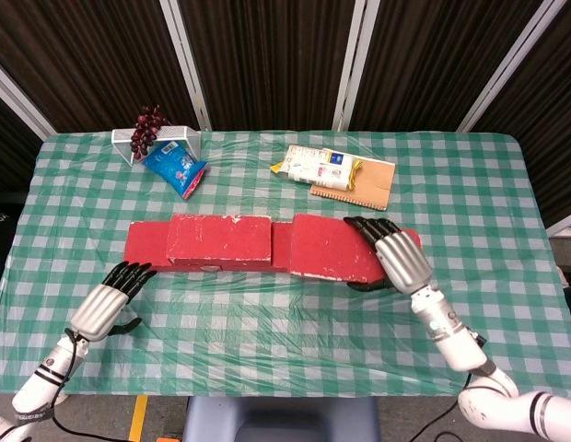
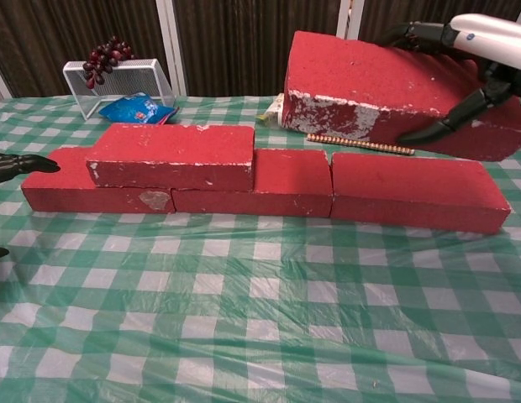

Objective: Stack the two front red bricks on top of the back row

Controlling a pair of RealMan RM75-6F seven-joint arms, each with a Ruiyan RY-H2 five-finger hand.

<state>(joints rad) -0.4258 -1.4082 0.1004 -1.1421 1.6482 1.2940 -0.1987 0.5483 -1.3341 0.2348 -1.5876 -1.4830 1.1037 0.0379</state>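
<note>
The back row of red bricks (image 1: 147, 245) (image 2: 416, 191) lies across the middle of the green checked table. A red brick (image 1: 219, 241) (image 2: 172, 155) sits stacked on the row's left part. My right hand (image 1: 399, 258) (image 2: 475, 38) grips another red brick (image 1: 332, 247) (image 2: 370, 80) by its right end and holds it in the air, tilted, above the middle and right of the row. My left hand (image 1: 106, 304) (image 2: 17, 166) lies low at the front left with fingers stretched toward the row's left end, holding nothing.
At the back left a white wire basket (image 1: 180, 138) (image 2: 151, 80) carries dark grapes (image 1: 147, 129), with a blue snack bag (image 1: 175, 170) beside it. A food packet (image 1: 313, 166) lies on a brown board (image 1: 373, 184) behind the row.
</note>
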